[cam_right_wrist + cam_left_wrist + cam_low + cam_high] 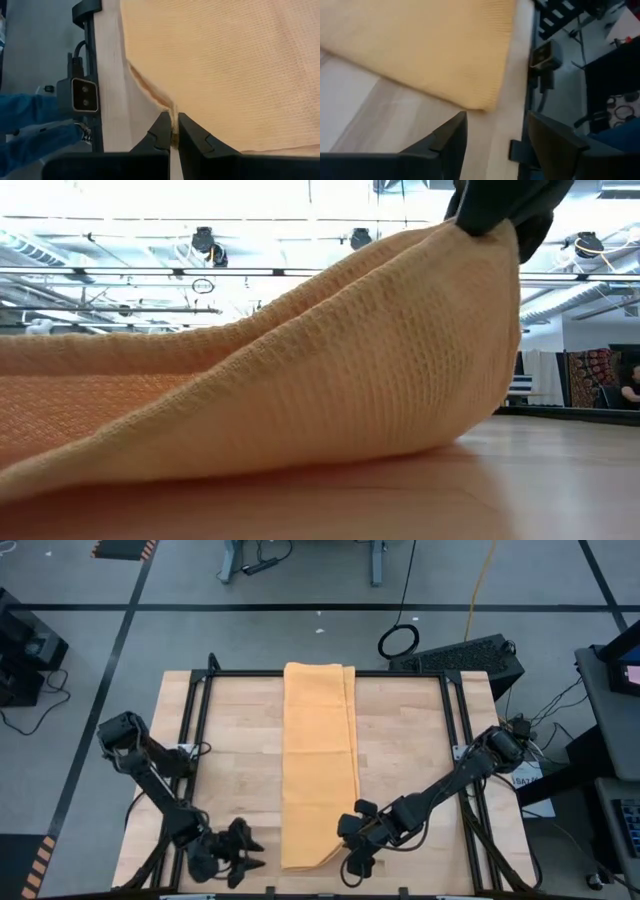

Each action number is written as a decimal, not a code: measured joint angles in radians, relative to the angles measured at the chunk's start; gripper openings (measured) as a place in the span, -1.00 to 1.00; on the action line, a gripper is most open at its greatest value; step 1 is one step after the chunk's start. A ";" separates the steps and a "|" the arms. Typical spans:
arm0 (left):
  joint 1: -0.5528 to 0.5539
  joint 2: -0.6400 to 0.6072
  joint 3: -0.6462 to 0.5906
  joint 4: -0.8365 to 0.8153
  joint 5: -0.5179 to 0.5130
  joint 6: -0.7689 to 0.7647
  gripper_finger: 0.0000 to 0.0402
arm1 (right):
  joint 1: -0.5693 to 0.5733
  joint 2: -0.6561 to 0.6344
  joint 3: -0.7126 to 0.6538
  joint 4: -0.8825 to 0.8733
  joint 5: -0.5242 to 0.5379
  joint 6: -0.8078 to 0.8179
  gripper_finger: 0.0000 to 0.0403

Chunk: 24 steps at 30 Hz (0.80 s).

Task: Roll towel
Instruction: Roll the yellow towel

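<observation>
Towel (pixel 320 765) lies as a long orange-yellow strip down the middle of the wooden table (pixel 410 740), from the far edge to the near edge, folded lengthwise into layers. At its near end, 1 corner is pinched in the clenched jaws of the right gripper (pixel 175 131), which lifts that corner off the table so the cloth peaks upward in the low view (pixel 380 360). Left gripper (pixel 245 855) sits just beside the towel's near left edge, its jaws released and parted, holding nothing.
</observation>
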 joint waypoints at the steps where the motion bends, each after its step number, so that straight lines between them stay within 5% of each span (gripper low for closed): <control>1: -0.011 0.013 0.005 0.018 -0.018 0.030 0.06 | -0.003 0.000 0.000 0.000 0.000 0.001 -0.98; 6: -0.022 0.115 0.087 0.138 -0.036 0.277 0.06 | -0.023 0.000 0.000 0.001 0.000 -0.003 -0.98; 12: 0.017 0.235 0.234 0.001 -0.048 0.566 0.06 | -0.037 0.000 0.000 0.008 -0.019 -0.010 -0.98; 24: 0.092 0.338 0.267 -0.028 0.121 0.960 0.05 | -0.036 0.000 0.000 0.003 -0.026 0.005 -0.98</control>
